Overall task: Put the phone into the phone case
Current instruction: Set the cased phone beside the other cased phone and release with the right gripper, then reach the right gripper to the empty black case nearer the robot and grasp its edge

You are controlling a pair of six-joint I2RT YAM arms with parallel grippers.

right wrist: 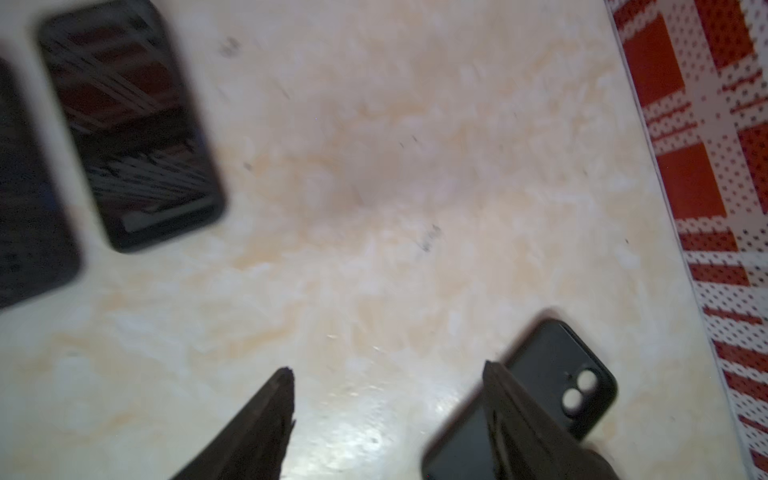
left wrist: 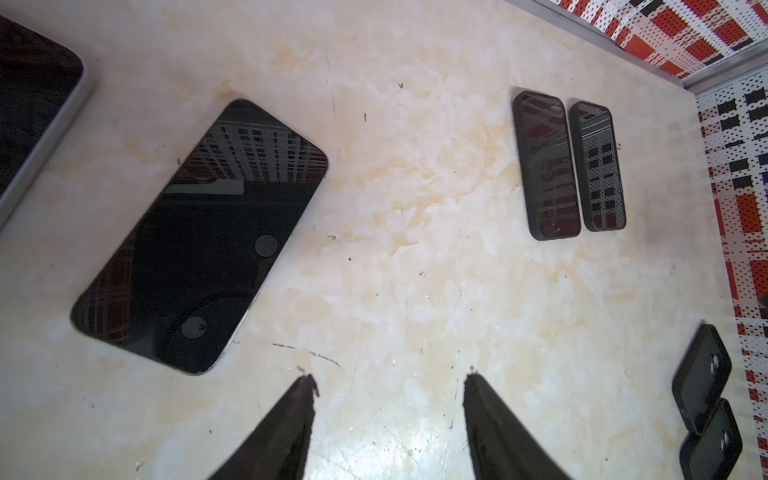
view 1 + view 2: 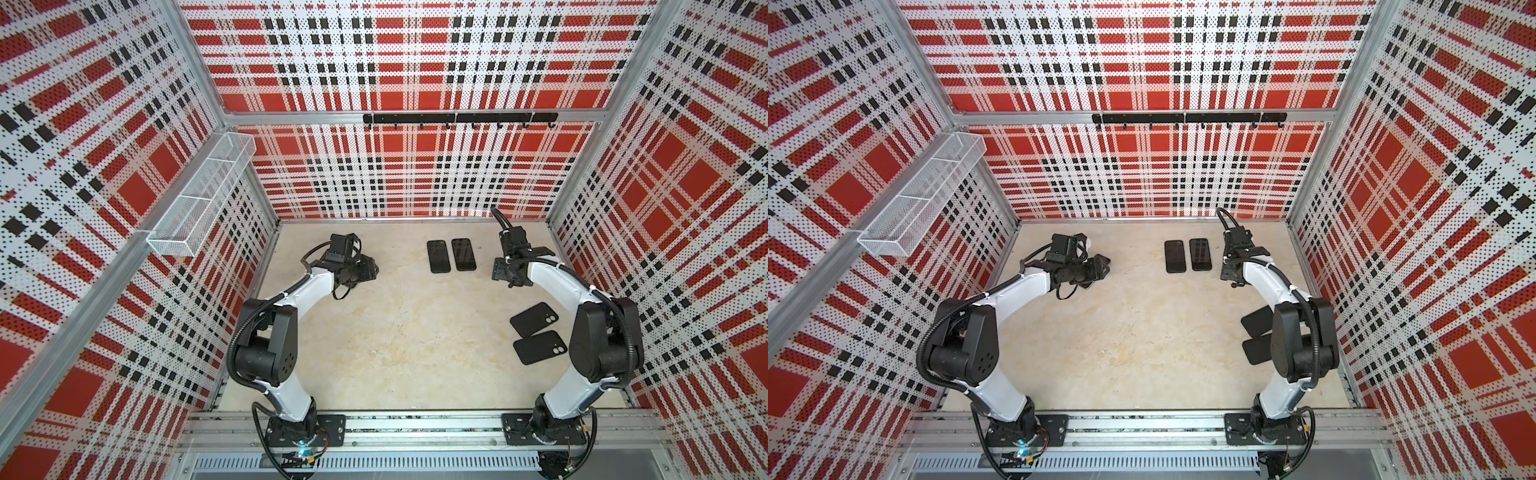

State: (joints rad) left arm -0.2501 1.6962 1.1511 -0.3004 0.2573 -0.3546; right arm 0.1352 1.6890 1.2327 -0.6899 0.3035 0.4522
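With left fingers [image 2: 286, 428] and right fingers [image 1: 266, 428] open and empty, the fetch step is pending: grasp bare phone [image 2: 199, 237] and empty case [image 1: 548, 357] next.

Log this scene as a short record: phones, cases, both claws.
bare phone: flat, screen up, near left claw
far phones: two, side by side, screens up, apparently already cased
empty cases: two, inner side up, close together on the right
left claw: open, empty, over the table
right claw: open, empty; its view is blurred
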